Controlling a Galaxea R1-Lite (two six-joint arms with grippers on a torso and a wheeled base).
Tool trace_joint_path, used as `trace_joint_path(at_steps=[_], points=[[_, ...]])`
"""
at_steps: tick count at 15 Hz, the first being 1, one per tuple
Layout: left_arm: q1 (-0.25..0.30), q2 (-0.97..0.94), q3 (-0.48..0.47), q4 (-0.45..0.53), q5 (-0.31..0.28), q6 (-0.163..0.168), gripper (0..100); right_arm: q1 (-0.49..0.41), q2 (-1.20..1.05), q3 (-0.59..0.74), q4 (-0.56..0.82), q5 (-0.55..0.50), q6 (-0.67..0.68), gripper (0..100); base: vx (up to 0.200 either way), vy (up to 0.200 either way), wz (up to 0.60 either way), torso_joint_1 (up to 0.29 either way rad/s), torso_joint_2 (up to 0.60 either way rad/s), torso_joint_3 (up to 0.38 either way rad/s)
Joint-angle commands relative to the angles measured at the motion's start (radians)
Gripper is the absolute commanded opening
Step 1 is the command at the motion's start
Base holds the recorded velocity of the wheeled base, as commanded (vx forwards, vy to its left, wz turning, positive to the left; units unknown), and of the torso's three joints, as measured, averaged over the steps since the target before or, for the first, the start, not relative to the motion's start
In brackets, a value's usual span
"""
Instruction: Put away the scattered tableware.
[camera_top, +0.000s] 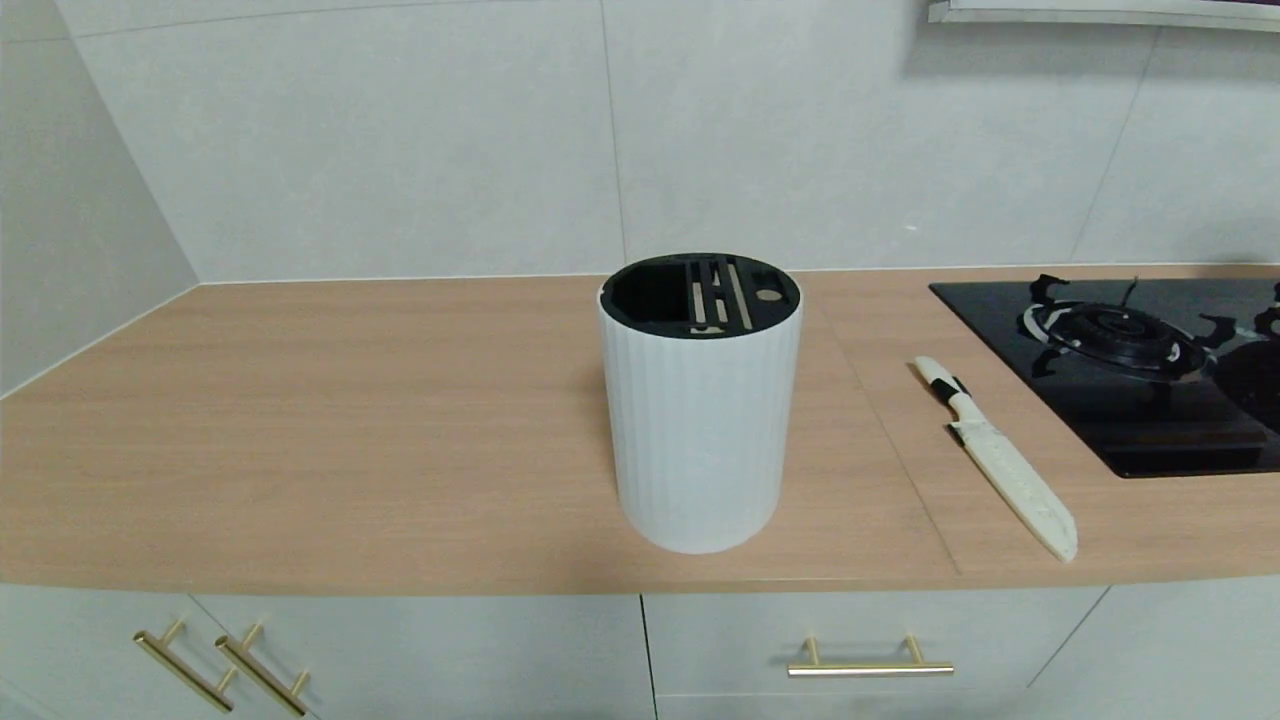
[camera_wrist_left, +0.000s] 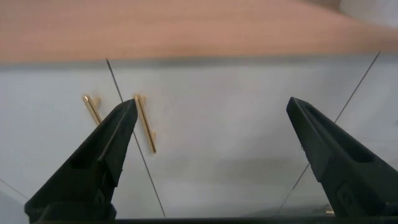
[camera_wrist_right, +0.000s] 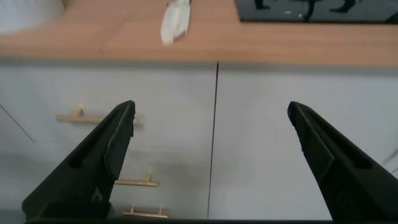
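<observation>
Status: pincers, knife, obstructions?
Left pincer open, right pincer open, both empty. White speckled knife flat on wooden counter, beside white ribbed cylindrical holder. Nothing between them.

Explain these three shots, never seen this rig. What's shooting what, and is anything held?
It is a two-armed robot on wheels, facing a kitchen counter. The big picture comes from its head camera, looking down at the wooden countertop. On it are a white ribbed knife block with a black slotted top and, to its right, a white knife lying flat. A black gas hob sits farther right. The two small pictures come from wrist cameras. Each shows its own arm's claw, the left claw and the right claw, open, holding nothing, in front of the cabinet doors.
</observation>
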Motion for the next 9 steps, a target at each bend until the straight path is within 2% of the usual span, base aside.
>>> trace_joint_path(at_steps=[1,9], points=[[0.0,0.002,0.0,0.0,0.0,0.0,100,0.0,0.001,0.0,0.0,0.001,0.0,100,0.0,0.0,0.0,0.207,-0.5,-0.281],[0.0,0.002,0.0,0.0,0.0,0.0,100,0.0,0.001,0.0,0.0,0.001,0.0,100,0.0,0.0,0.0,0.245,-0.54,-0.291]])
